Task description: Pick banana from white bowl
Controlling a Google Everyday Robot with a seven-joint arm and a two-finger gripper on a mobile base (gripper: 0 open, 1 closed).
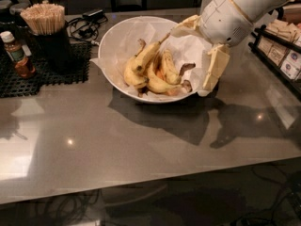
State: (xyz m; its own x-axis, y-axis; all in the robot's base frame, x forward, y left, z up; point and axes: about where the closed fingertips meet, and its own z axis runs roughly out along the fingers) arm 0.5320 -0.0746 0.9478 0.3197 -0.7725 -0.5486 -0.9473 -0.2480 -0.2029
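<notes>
The white bowl (107, 41), lined with crinkled white paper, stands on the grey counter at the back centre. Several yellow bananas lie in it. The banana (142, 59) with the long thin tan stem lies on top at the left of the pile, its stem pointing up and right. My gripper (189, 62) hangs over the bowl's right rim, to the right of the bananas. Its cream fingers (212, 69) are spread open and empty. The arm hides part of the bowl's right side.
A dark cup of wooden stirrers (46, 19) and a small brown bottle (16, 55) stand on a black mat (42, 72) at the left. Black cables (84, 25) lie to the left of the bowl, near its back. A dark rack with packets (282, 51) is at the right edge.
</notes>
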